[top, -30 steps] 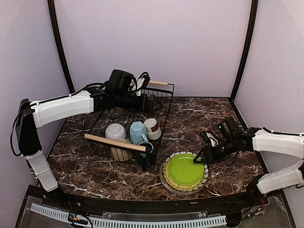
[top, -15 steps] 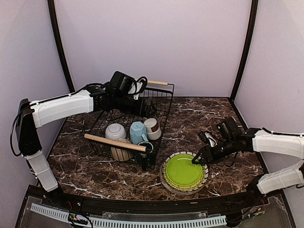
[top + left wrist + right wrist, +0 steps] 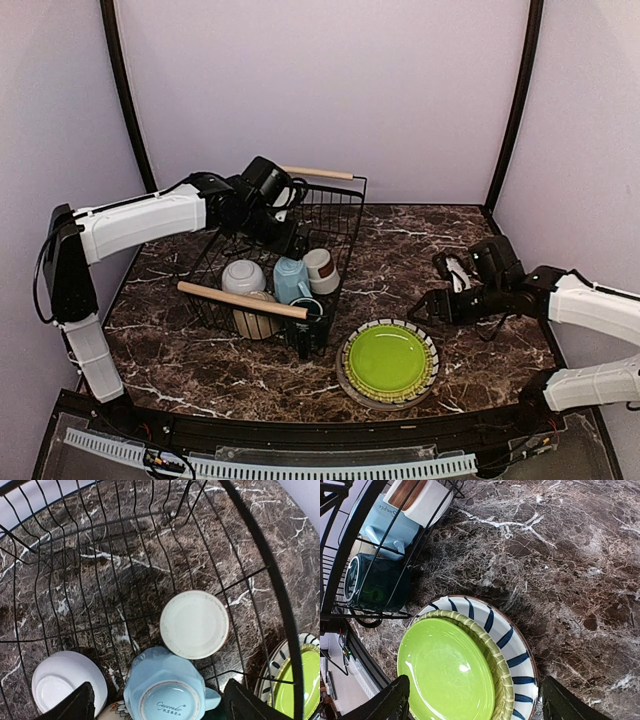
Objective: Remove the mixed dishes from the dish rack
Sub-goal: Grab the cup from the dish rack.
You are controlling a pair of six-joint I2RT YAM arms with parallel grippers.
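Observation:
The dish rack [image 3: 340, 225] is a black wire basket with wooden bar handles, standing left of centre. It holds a white bowl [image 3: 243, 275], a cream bowl [image 3: 255, 322], a light blue mug [image 3: 290, 278], a brown-white cup [image 3: 321, 270] and a dark green mug [image 3: 305, 312]. My left gripper [image 3: 290, 240] hovers open above the upturned blue mug [image 3: 167, 690] and the cup [image 3: 194, 624]. On the table a lime-green plate [image 3: 387, 360] lies on the striped plate [image 3: 432, 352]. My right gripper [image 3: 432, 300] hangs open and empty just past their far right rim, with the green plate [image 3: 447, 670] below it.
The rack's front wooden handle [image 3: 243, 300] crosses above the bowls, and its wire wall [image 3: 350, 535] stands close to the plates' left side. Black frame posts [image 3: 515, 100] rise at the back corners. Marble table [image 3: 400, 240] stretches right of the rack.
My right gripper has opened, let go of the green plate's rim and drawn back up. My left gripper has shifted slightly forward over the rack.

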